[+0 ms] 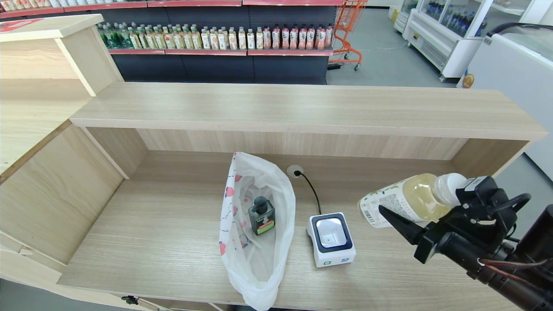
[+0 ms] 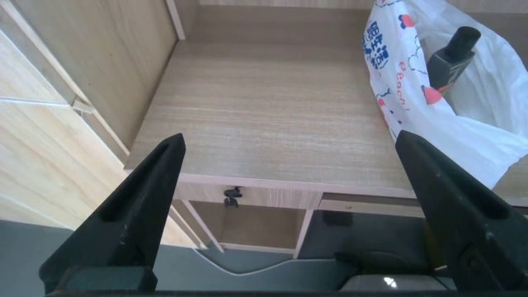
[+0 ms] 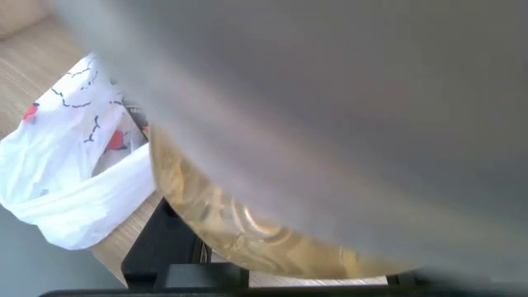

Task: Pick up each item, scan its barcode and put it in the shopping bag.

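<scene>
clamping the drink bottle around its labelled body, the right hand holds it above the bench, right of the scanner, probably to leave its barcode bare. the long axis lies nearly level: base toward the scanner, cap away. the left hand hangs with fingers apart beside the shopping bag.

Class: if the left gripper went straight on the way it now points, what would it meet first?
The left gripper would probably meet the back of the counter, or the top far back, beside the shopping bag rather than on it; depth is unclear.
</scene>
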Motion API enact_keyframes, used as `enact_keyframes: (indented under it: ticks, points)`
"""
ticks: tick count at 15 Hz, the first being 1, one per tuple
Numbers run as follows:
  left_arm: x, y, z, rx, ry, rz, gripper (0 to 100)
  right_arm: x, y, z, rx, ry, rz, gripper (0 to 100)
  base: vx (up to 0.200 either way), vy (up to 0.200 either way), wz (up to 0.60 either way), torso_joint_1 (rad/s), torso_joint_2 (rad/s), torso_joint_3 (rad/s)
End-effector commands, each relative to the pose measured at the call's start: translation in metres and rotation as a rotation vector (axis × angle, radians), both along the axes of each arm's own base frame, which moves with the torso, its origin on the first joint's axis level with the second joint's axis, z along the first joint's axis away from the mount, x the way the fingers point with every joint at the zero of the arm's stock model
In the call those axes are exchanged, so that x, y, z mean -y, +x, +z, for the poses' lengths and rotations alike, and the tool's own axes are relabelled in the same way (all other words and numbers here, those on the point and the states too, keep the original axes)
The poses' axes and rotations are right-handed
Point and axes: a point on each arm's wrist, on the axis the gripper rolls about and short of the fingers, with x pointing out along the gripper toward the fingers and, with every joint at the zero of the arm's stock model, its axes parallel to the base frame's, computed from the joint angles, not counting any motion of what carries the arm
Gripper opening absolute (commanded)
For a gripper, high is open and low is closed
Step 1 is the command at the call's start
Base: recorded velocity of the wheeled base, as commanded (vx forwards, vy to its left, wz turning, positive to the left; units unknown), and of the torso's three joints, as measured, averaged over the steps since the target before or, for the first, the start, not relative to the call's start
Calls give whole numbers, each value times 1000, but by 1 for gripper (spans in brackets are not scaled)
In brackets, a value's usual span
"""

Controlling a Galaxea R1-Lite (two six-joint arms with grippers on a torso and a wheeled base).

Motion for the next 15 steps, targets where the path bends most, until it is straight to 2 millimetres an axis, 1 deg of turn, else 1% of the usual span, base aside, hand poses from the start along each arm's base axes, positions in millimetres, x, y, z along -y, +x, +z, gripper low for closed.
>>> enact_keyframes:
  ticks: [1,4,7,9,11,12,13,14,15]
  points:
    - [0,0,0,1,-4,0,100,0,-1,1,2,5,3,0,0,0,0,0,0,0]
    - [0,0,0,1,-2,0,100,0,-1,2,-8,38,5,0,0,200,0,-4,-4,4]
    - [0,0,0,1,-2,0,100,1,-4,1,-88,69,10,0,0,200,0,20,10,-4]
    - [0,0,0,-1,-2,0,100,-7,-3,3,-155,90,45,0,0,200,0,-5,2,7]
    - [0,0,0,1,-2,0,100,-18,9,11,-191,118,65,0,0,200,0,0,5,0]
    - [0,0,0,1,-4,0,100,-21,14,14,-208,130,66,0,0,0,0,0,0,0]
    - [0,0,0,1,-4,0,100,-21,14,14,-208,130,66,0,0,0,0,0,0,0]
    - [0,0,0,1,-4,0,100,-32,24,19,-285,179,81,0,0,0,0,0,0,0]
    - [0,0,0,1,-4,0,100,-34,26,16,-331,214,106,0,0,0,0,0,0,0]
